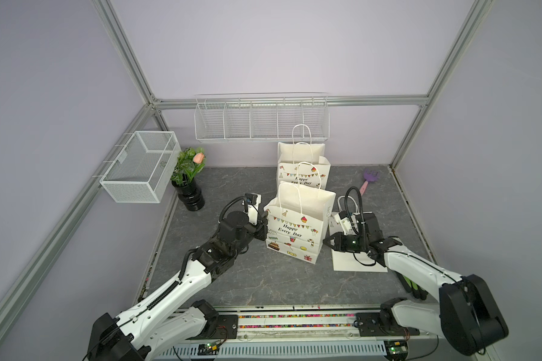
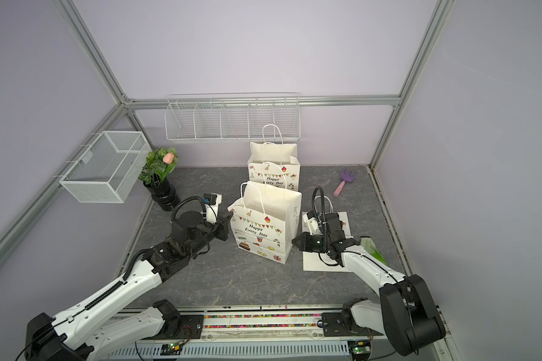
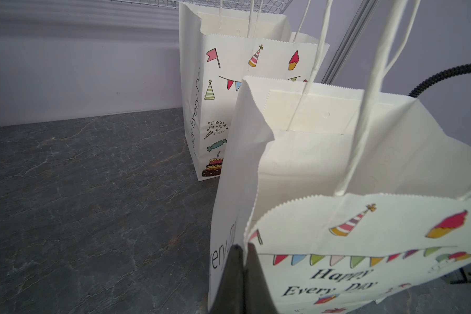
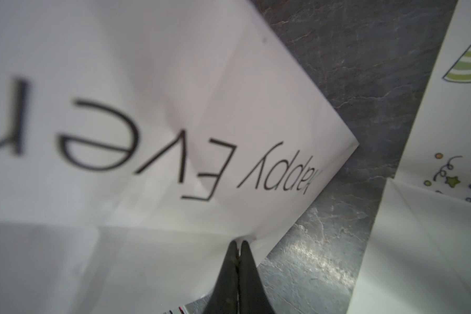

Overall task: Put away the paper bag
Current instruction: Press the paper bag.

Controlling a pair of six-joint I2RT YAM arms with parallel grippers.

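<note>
Left tool (image 3: 244, 251) is closed tight, pinching the top corner of the open paper bag (image 1: 294, 231). Right tool (image 4: 239, 246) is closed too, nipping the edge of that bag's lettered side panel. Bag is standing upright mid-bench (image 1: 263, 281) between both arms; second bag (image 1: 304, 175) is standing just behind it, and a flat bag (image 1: 354, 265) is lying beside it under the right arm

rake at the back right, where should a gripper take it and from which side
Probably the pink handle, from straight above with jaws across it: the rake lies flat on the table, and the handle is narrow and straight while the purple head is wider.
</note>
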